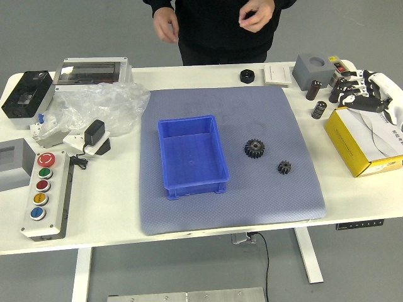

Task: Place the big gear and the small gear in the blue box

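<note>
Blue, smooth-walled and rectangular, one open box (194, 151) sits on a grey textured mat (252, 211) on the white desk (107, 233). Two black toothed gears lie flat on the mat right of it: one big gear (254, 148) and, farther right and nearer the robot, one small gear (284, 167). The robot's right hand (365, 92) is above the far right of the desk, its black fingers spread. A person's two hands, one (166, 25) lowered, one (256, 15) raised and bent, are beyond the far edge. Five round buttons top one control box (55, 211).

Bright, even light; soft shading inside blue box (192, 150); glints on plastic bag (104, 108) left of box; print on carton (343, 143) right of box blurred.
</note>
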Controlling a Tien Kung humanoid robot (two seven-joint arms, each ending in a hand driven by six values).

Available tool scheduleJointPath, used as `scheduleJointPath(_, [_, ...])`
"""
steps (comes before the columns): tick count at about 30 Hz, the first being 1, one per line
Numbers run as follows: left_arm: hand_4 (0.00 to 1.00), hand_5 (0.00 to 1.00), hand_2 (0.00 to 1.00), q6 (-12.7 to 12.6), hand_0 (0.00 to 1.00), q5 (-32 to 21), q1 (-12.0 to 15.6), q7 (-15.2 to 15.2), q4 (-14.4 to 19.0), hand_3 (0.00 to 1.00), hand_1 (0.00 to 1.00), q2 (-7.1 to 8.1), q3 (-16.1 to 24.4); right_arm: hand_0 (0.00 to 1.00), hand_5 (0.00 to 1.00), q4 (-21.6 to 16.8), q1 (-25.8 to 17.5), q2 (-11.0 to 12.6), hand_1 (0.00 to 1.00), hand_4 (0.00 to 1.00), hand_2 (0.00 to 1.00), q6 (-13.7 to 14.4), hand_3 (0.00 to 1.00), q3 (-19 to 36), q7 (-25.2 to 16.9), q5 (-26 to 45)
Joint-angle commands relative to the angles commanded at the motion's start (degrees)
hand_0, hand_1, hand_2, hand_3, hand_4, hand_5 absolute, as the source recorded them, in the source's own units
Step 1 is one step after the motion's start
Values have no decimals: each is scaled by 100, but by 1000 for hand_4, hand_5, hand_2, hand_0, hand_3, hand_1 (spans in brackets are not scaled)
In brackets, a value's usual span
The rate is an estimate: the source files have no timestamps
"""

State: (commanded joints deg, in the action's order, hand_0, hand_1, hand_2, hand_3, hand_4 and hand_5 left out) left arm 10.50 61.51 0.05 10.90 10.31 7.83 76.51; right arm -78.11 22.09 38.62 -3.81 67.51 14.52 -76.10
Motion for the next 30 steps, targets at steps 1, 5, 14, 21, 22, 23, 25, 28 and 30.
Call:
scheduleJointPath(1, [735, 311, 866, 0, 833, 0, 0, 0, 0, 891, 861, 0, 0, 701, 149, -9, -1, 0, 716, 696, 813, -7, 834, -4, 11, -25])
scheduleJointPath(5, [734, 306, 865, 1, 834, -3, 2, 1, 0, 891, 861, 0, -4, 705, 126, -179, -15, 6, 756, 700, 873, -188, 932, -105, 240, -611])
scheduleJointPath(14, [731, 301, 863, 2, 833, 0, 0, 0, 0, 888, 861, -4, -2, 834, 105, -441, -35, -20, 959, 741, 998, -577, 998, -370, 660, -1785])
scheduleJointPath(21, [731, 299, 862, 2, 833, 12, -3, -5, 0, 887, 860, -6, 5, 810, 96, -613, -46, -30, 987, 759, 998, -670, 998, -544, 748, -2210])
scheduleJointPath(22, [731, 299, 862, 2, 833, 11, -2, -5, 0, 887, 860, -7, 4, 810, 96, -632, -49, -32, 987, 759, 998, -659, 998, -569, 739, -2225])
scheduleJointPath(23, [731, 299, 862, 2, 833, 11, -2, -5, 0, 887, 860, -6, 3, 810, 96, -647, -52, -34, 987, 759, 998, -639, 998, -600, 717, -2231])
scheduleJointPath(25, [731, 299, 862, 2, 833, 14, -1, -3, 0, 887, 860, -6, 6, 810, 96, -675, -62, -38, 987, 759, 998, -576, 998, -670, 656, -2239])
scheduleJointPath(28, [730, 297, 862, 3, 833, 13, -3, -4, 0, 886, 860, -6, 6, 792, 106, -716, -89, -57, 821, 743, 825, -454, 798, -781, 561, -2263])
scheduleJointPath(30, [730, 297, 862, 3, 833, 13, -5, -6, 0, 886, 860, -6, 6, 792, 106, -752, -106, -67, 821, 743, 825, -402, 798, -865, 534, -2295])
